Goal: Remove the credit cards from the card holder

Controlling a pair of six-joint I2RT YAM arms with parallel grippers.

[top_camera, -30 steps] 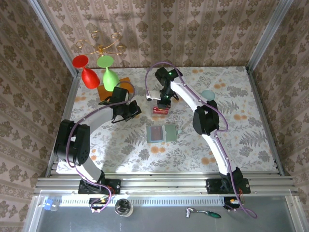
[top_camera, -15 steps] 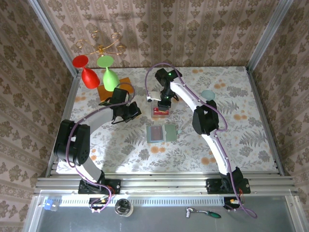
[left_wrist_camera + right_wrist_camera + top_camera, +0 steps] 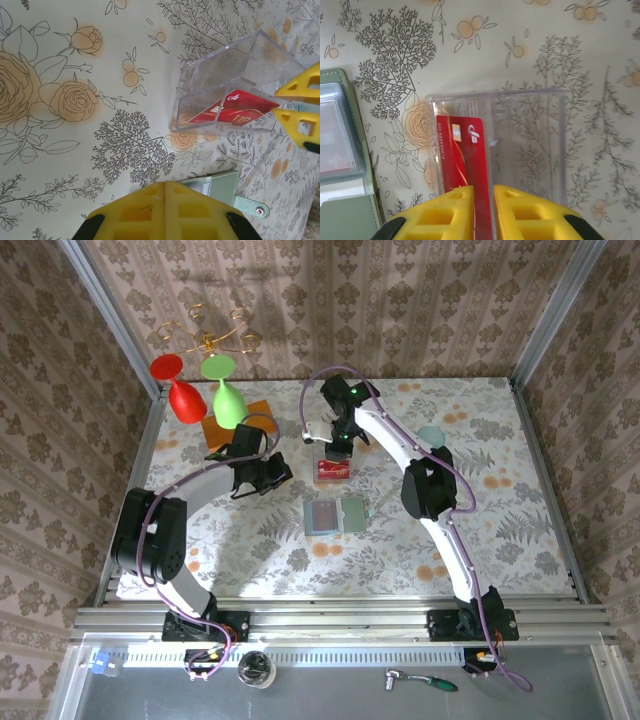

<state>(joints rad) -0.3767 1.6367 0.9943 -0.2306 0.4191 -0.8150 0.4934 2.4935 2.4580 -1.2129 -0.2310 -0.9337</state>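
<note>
Red card (image 3: 462, 150) in clear box (image 3: 530, 150) | right gripper (image 3: 483, 194) slightly apart above it | left gripper (image 3: 165, 187) pressed together

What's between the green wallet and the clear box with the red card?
Nothing, just bare flowery table between the wallet and the clear box holding the red card. The right wrist view shows it best.

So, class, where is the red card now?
The red card lies in the clear box mid-table in the top view, just beyond the open card holder.
</note>
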